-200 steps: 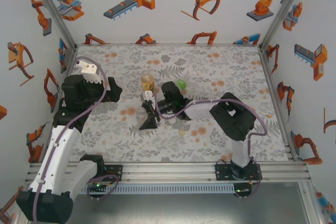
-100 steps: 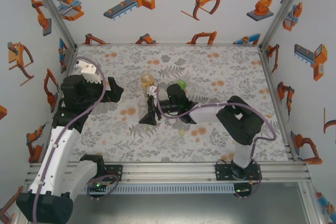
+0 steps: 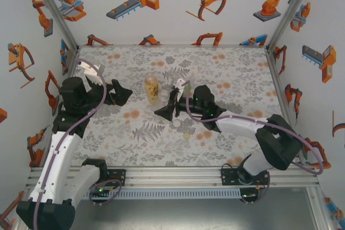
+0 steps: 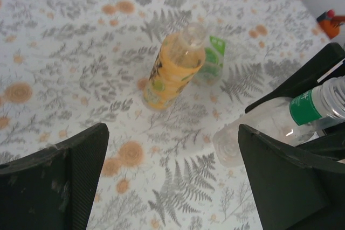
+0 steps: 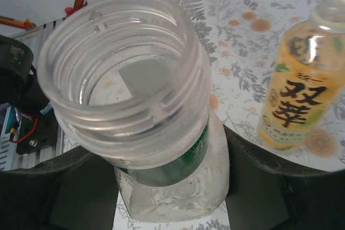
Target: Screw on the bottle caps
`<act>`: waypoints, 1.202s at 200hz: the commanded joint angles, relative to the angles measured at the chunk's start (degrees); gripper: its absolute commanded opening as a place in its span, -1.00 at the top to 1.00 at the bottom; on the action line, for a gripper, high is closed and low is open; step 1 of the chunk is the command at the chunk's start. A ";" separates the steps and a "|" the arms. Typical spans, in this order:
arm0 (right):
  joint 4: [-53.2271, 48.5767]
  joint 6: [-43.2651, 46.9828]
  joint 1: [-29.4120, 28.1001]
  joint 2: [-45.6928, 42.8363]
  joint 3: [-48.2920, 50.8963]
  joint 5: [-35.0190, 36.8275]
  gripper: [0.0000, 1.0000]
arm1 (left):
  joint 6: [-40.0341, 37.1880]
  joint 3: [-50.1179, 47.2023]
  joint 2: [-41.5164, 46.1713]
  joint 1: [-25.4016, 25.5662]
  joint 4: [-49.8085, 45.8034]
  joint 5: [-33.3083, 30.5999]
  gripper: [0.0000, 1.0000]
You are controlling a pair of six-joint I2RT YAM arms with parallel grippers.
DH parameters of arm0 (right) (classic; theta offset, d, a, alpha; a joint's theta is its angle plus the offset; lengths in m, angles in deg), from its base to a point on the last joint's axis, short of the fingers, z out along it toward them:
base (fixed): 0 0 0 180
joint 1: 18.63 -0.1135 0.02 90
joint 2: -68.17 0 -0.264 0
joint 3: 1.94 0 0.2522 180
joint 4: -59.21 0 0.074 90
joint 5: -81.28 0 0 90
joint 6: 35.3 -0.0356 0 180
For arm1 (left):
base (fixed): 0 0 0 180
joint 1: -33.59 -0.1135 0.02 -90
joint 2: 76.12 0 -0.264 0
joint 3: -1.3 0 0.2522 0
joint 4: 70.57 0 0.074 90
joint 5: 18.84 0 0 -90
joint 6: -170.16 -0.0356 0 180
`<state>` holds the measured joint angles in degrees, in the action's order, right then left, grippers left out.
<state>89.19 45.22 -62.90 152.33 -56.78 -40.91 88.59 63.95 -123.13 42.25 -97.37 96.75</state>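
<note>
Clear bottle [image 5: 161, 149]: sat uncapped, clamped in right gripper [image 5: 172, 192], jaws partly closed.
Left gripper [image 4: 172, 138]: stood wide open, empty, amber bottle [image 4: 172, 71] ahead of it.

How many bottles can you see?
3. The amber bottle stands upright in the middle of the mat. The green bottle sits just beside it. The clear bottle is held tilted in the right gripper. None seem hidden.

2 bottle caps [image 3: 176, 124] lie on the mat [image 3: 226, 68] before the 3 bottles [image 3: 151, 87].
</note>
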 commanded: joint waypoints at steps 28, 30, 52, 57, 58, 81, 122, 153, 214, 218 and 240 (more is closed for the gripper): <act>-8.10 1.38 2.35 -10.11 0.72 3.10 0.47 | -2.25 -2.97 3.79 0.90 5.95 7.59 -0.94; -8.86 1.83 2.35 -10.52 0.62 3.09 0.47 | -2.40 -2.51 3.37 0.95 5.25 7.52 -0.94; -18.03 5.99 2.52 -14.35 -1.50 3.81 0.43 | -3.70 2.38 -1.77 2.58 -0.46 7.46 -0.94; -19.94 6.71 2.61 -15.02 -2.08 3.88 0.41 | -3.64 3.01 -2.44 3.11 -0.81 7.43 -0.94; -20.24 6.86 2.65 -15.14 -2.17 3.88 0.41 | -3.62 3.03 -2.55 3.24 -0.83 7.40 -0.94; -25.21 7.27 3.43 -17.80 -3.79 3.81 0.40 | -2.90 4.33 -4.15 6.29 -0.51 6.09 -0.94; -28.64 6.49 4.45 -20.96 -4.79 4.12 0.38 | 0.54 1.12 -5.24 14.10 8.01 -0.78 -0.94; -29.86 4.79 5.83 -22.83 -5.37 4.18 0.39 | 1.37 0.98 -6.69 18.90 10.84 -3.68 -0.94; -31.23 3.85 7.01 -26.60 -7.42 0.28 0.39 | -12.17 12.33 -19.26 30.27 -2.39 9.92 -0.94; -31.48 3.93 7.01 -26.78 -7.75 0.01 0.39 | -12.46 11.93 -19.35 31.15 -1.21 10.24 -0.94; -32.81 4.03 7.02 -28.14 -9.12 -1.10 0.39 | -11.20 8.95 -18.96 33.29 7.65 13.92 -0.94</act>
<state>57.46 49.99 -56.23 126.48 -62.53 -39.49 79.82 74.18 -142.97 73.64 -95.45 103.74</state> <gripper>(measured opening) 0.591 0.972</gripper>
